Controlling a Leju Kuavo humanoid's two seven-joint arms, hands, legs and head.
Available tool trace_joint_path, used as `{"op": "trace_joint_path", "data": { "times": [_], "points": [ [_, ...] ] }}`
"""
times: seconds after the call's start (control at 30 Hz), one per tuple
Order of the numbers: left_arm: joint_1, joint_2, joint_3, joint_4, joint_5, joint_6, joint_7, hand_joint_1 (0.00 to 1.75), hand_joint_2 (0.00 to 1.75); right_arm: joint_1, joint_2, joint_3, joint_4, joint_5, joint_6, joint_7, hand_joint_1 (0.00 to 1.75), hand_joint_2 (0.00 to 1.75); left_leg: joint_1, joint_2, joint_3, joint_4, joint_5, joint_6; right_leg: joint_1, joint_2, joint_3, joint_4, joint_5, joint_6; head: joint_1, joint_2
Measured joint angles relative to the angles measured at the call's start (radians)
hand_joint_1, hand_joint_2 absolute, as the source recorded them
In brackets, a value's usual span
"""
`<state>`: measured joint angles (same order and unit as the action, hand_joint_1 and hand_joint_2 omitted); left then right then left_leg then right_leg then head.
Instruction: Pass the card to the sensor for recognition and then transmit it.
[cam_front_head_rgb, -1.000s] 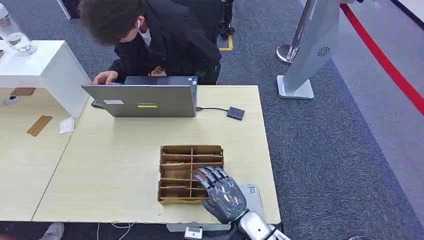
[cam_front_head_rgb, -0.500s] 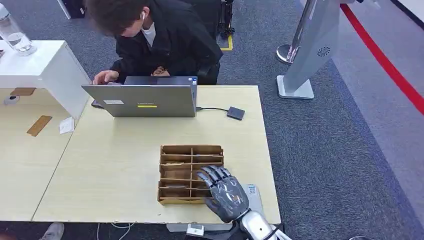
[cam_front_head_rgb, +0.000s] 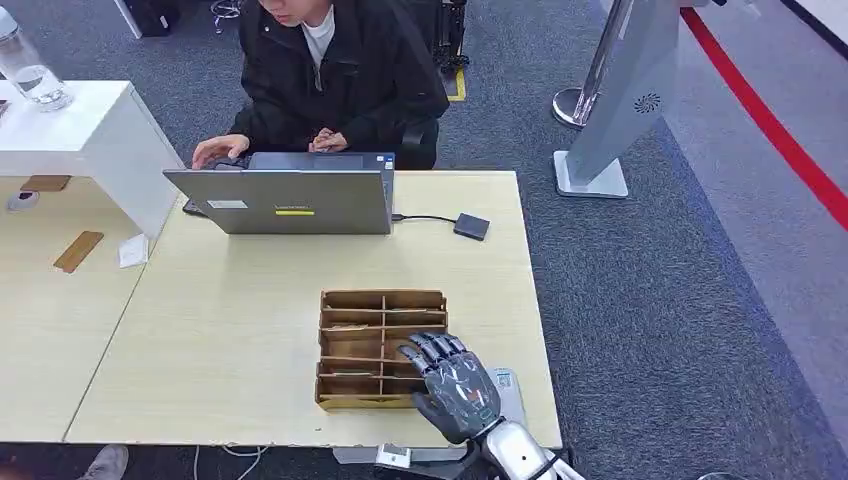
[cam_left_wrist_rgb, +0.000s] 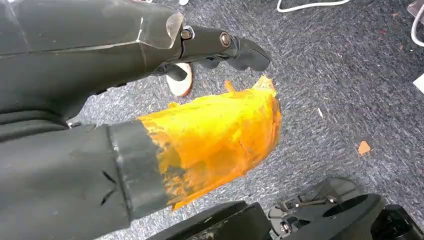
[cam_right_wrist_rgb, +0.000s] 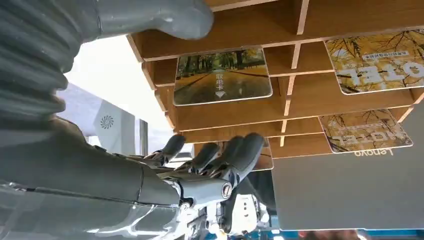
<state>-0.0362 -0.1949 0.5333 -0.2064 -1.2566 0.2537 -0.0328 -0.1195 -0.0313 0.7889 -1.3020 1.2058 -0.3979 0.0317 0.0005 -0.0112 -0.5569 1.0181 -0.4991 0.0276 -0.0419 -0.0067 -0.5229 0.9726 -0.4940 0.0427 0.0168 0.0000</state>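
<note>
Card (cam_right_wrist_rgb: 222, 75) with a tree-lined road print stands in a compartment of the wooden organizer (cam_front_head_rgb: 381, 348) on the surface (cam_front_head_rgb: 250, 330). Right hand (cam_front_head_rgb: 452, 385) hovers at the organizer's near right corner, fingers spread, holding nothing. Left hand: open, holding nothing.

Readable text on cards and laptop

In the wooden card rack (cam_right_wrist_rgb: 310, 95): Chinese characters 取电卡 with a downward arrow on the tree-lined-road card (cam_right_wrist_rgb: 222, 75); large letters, upside down, seemingly "OTEL", on two yellow-leaf cards (cam_right_wrist_rgb: 380, 60) in neighbouring compartments. Beyond the rack, "Lenovo", inverted, on the grey laptop (cam_right_wrist_rgb: 350, 185) lid. Small yellow label on that lid in head view, unreadable.
</note>
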Motion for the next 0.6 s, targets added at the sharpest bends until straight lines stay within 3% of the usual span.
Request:
{"op": "trace_joint_path", "data": {
  "times": [0.1, 0.13, 0.43, 0.6],
  "points": [
    [0.000, 0.000, 0.000, 0.000, 0.000, 0.000, 0.000, 0.00, 0.00, 0.000, 0.000, 0.000, 0.000, 0.000, 0.000, 0.000, 0.59, 1.75, 0.000, 0.000, 0.000, 0.000, 0.000, 0.000, 0.000, 0.000, 0.000, 0.000, 0.000, 0.000, 0.000, 0.000],
    [0.000, 0.000, 0.000, 0.000, 0.000, 0.000, 0.000, 0.00, 0.00, 0.000, 0.000, 0.000, 0.000, 0.000, 0.000, 0.000, 0.70, 1.75, 0.000, 0.000, 0.000, 0.000, 0.000, 0.000, 0.000, 0.000, 0.000, 0.000, 0.000, 0.000, 0.000, 0.000],
    [0.000, 0.000, 0.000, 0.000, 0.000, 0.000, 0.000, 0.00, 0.00, 0.001, 0.000, 0.000, 0.000, 0.000, 0.000, 0.000, 0.65, 1.75, 0.000, 0.000, 0.000, 0.000, 0.000, 0.000, 0.000, 0.000, 0.000, 0.000, 0.000, 0.000, 0.000, 0.000],
    [0.000, 0.001, 0.010, 0.000, 0.016, -0.039, 0.002, 0.00, 0.00, 0.001, 0.000, 0.000, 0.002, 0.001, 0.004, 0.000, 0.66, 1.75, 0.000, 0.000, 0.000, 0.000, 0.000, 0.000, 0.000, 0.000, 0.000, 0.000, 0.000, 0.000, 0.000, 0.000]
  ]
}}
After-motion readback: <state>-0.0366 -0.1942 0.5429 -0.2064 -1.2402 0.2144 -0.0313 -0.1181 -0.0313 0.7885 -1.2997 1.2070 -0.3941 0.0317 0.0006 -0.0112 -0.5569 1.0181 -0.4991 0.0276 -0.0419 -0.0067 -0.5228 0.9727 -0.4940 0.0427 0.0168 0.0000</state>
